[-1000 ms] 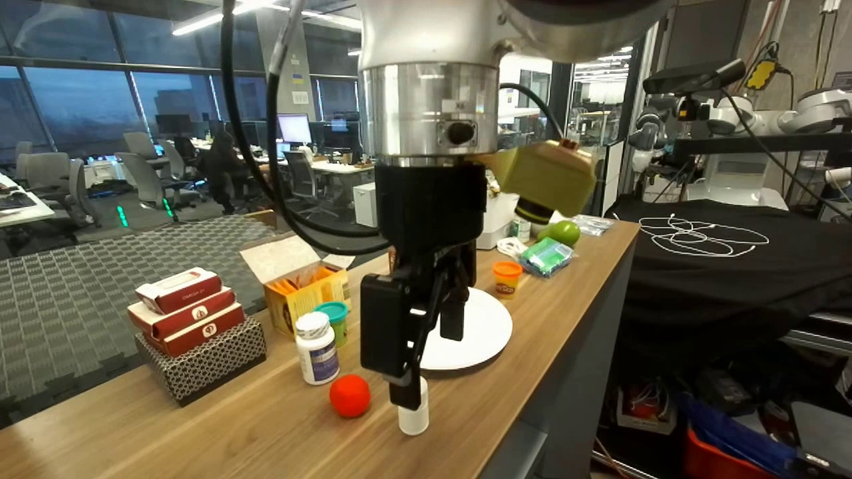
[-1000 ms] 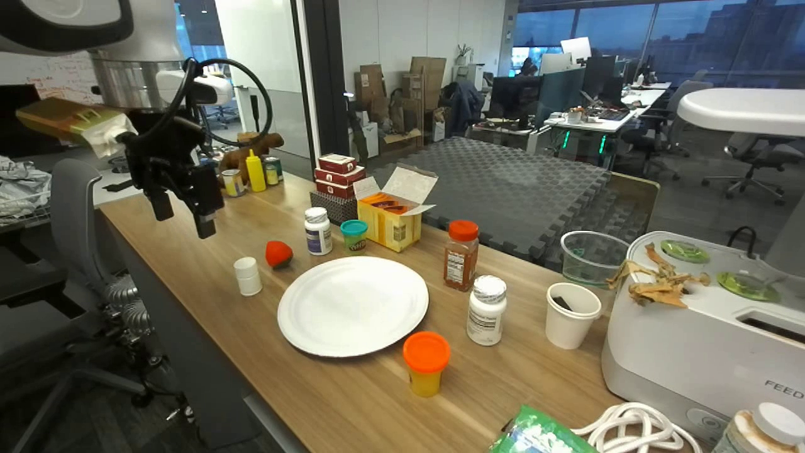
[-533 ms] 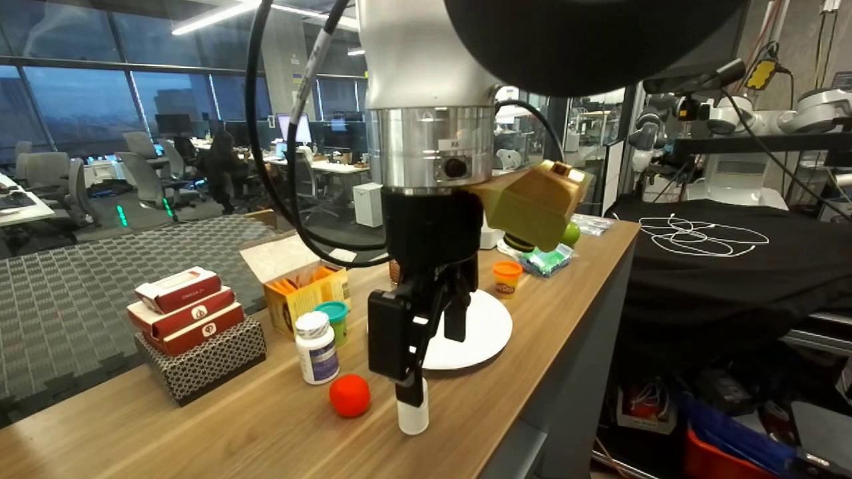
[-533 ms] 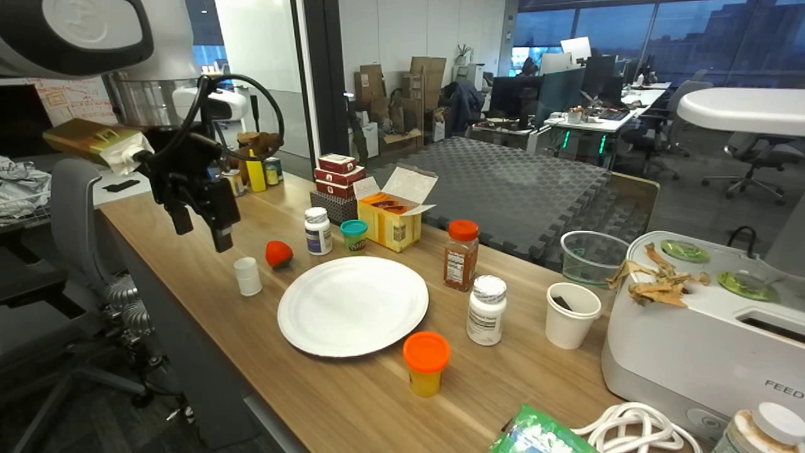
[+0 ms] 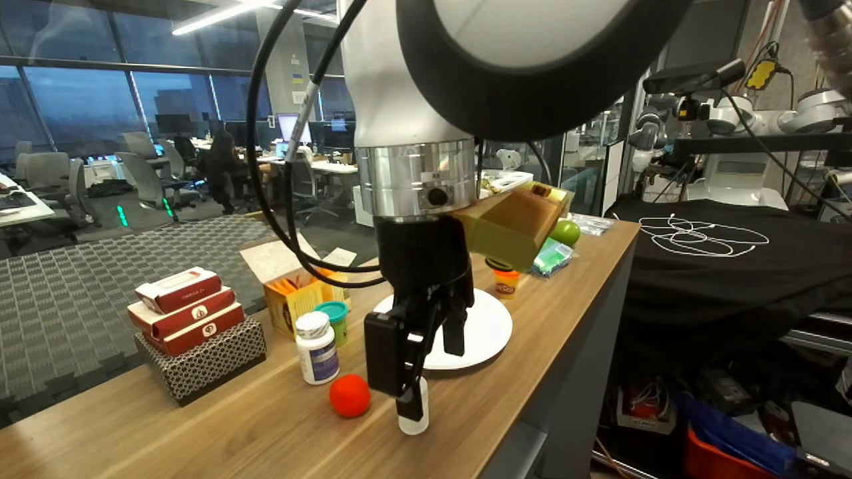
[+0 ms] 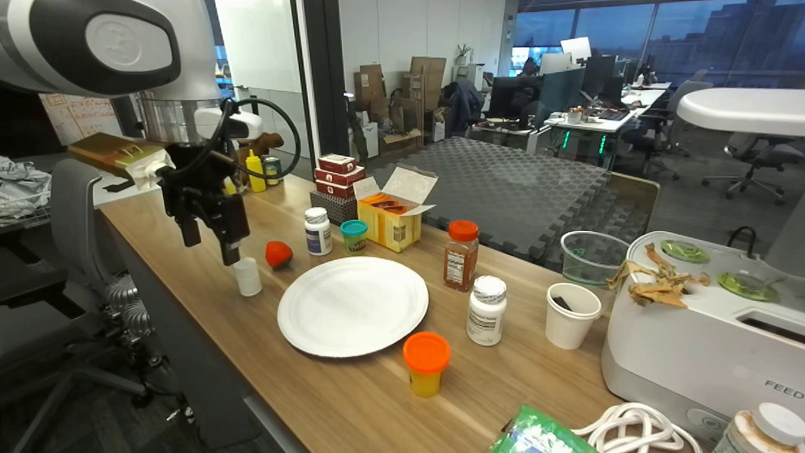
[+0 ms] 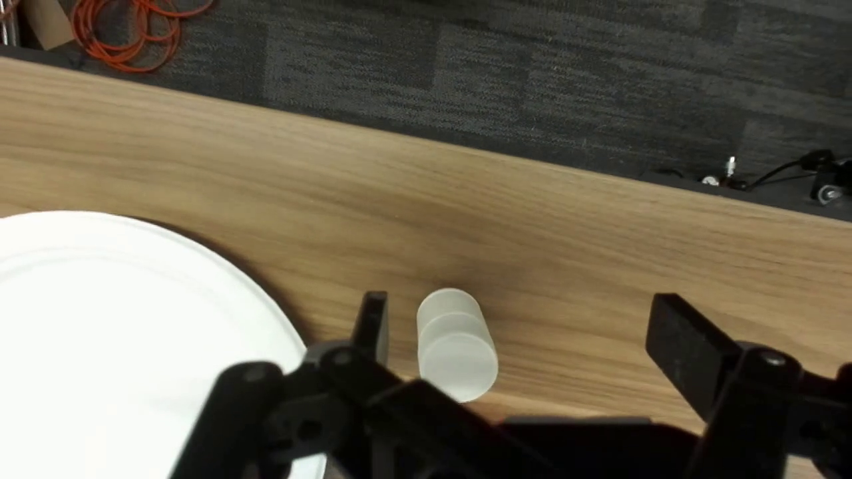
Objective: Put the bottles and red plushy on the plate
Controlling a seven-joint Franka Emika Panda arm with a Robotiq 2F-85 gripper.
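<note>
Our gripper (image 7: 518, 324), spread wide, empty, hovers near the small plain white bottle (image 7: 458, 352), which we judge light, stiff, rather slick: best pinched around mid-body.

The letters “FEED” stand on a white countertop machine (image 6: 698, 352), at the edge of an exterior view. An orange-lidded tub (image 5: 506, 285) bears the Play-Doh name, and the topmost stacked red box (image 5: 185, 295) reads “OMEGA”.
</note>
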